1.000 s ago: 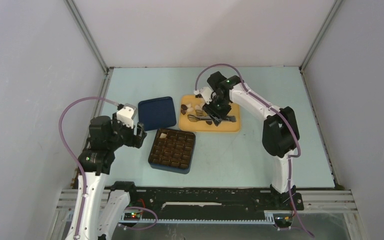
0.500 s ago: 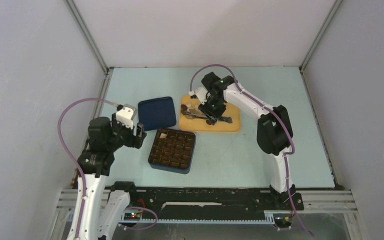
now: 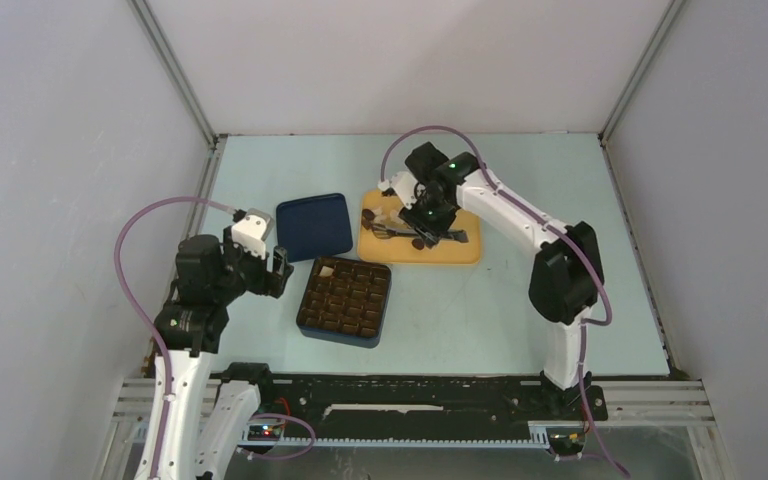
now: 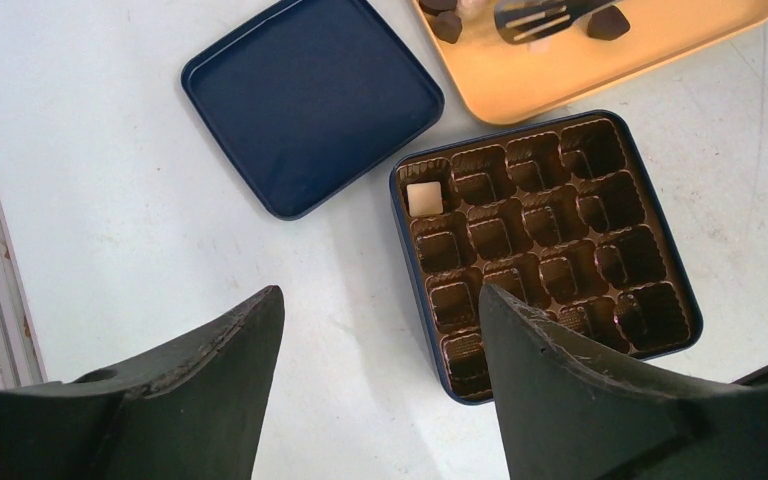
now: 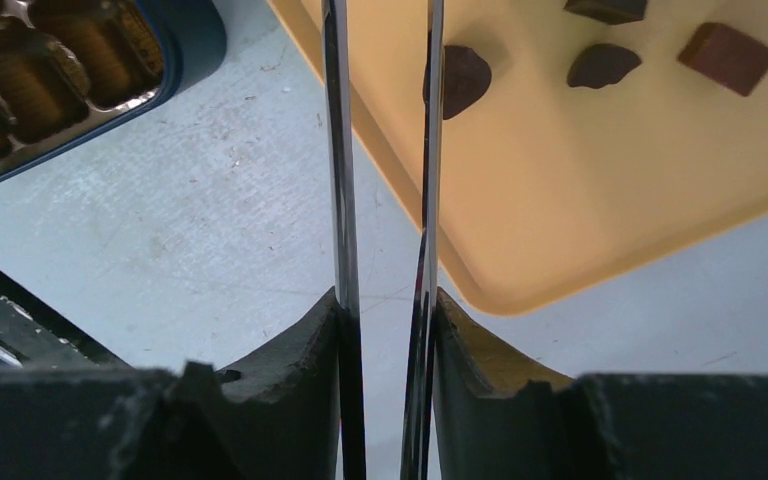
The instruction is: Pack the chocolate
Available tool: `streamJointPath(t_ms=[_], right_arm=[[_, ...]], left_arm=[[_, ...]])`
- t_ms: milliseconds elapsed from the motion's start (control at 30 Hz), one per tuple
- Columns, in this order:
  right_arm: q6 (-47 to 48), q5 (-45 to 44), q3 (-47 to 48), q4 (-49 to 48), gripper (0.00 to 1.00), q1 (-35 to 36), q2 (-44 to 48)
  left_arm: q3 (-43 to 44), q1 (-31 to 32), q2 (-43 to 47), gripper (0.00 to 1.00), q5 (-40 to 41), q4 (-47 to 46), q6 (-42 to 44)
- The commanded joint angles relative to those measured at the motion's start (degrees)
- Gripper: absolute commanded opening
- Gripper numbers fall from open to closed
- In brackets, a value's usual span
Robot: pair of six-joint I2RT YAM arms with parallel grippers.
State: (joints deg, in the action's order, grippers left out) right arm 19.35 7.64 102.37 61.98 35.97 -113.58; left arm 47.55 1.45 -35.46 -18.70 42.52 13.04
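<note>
Dark chocolate pieces (image 5: 603,65) lie on the yellow tray (image 3: 460,250). My right gripper (image 3: 430,212) hangs over the tray, shut on metal tongs (image 3: 397,233). In the right wrist view the gripper (image 5: 387,300) presses the two tong blades (image 5: 341,150) close together, with a narrow gap left between them. One dark piece (image 5: 463,78) lies just right of the right blade. The blue box (image 4: 545,250) holds a brown gridded insert with one cream-white piece (image 4: 421,197) in a corner cell. My left gripper (image 4: 380,300) hovers open and empty left of the box.
The box's dark blue lid (image 3: 314,226) lies upside down left of the tray and behind the box (image 3: 345,300). White walls close in the table on three sides. The tongs (image 4: 540,18) show at the top of the left wrist view.
My right gripper has squeezed the tongs narrower and lifted them slightly over the tray. The left arm has stayed where it was.
</note>
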Motion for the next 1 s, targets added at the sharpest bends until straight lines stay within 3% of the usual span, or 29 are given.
streamJointPath(t_ms=[0, 267, 567, 967], right_arm=[[0.02, 0.52, -0.14, -1.46, 0.27, 0.26, 5.85], [0.32, 6.5, -1.11, -0.91, 0.27, 3.33, 8.94], [1.39, 8.49, 0.4, 0.31, 0.27, 10.2, 6.28], [1.11, 7.98, 2.91, 0.34, 0.33, 10.97, 2.35]], left_arm=[[-1.75, -0.66, 0.48, 0.76, -1.25, -1.7, -0.23], [-2.0, -0.84, 0.31, 0.77, -1.43, -1.83, -0.21], [-2.01, -1.19, 0.55, 0.77, -1.55, -1.64, -0.27], [-2.47, -1.28, 0.66, 0.77, -1.83, -1.85, -0.06]])
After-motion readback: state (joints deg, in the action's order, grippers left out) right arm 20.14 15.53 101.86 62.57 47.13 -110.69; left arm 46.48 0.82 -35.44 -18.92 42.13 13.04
